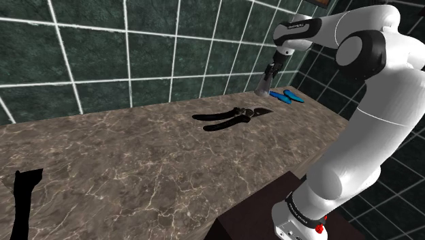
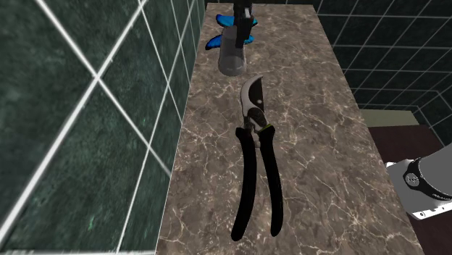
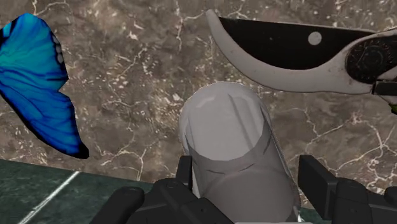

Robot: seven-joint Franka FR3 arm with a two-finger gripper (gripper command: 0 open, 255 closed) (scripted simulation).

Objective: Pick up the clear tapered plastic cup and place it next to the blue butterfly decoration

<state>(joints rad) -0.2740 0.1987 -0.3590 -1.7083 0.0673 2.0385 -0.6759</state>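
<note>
Cup [image 1: 262, 85] hangs in the gripper [image 1: 268, 76], jaws closed on its sides, above the counter [image 1: 136, 170]. In the shoulder view, shears [image 1: 231, 119] lie at its eight o'clock and the butterfly [image 1: 287, 96] is near at four o'clock. It is held there, I'd judge, for setting down beside the butterfly.

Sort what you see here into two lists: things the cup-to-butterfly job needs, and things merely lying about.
Belongs to the job:
- grey tapered cup, clasped in the gripper
- blue butterfly, the thing to set it beside

Just lying about:
- black-handled pruning shears, flat on the marbled counter
- green tiled wall along the counter's edge
</note>
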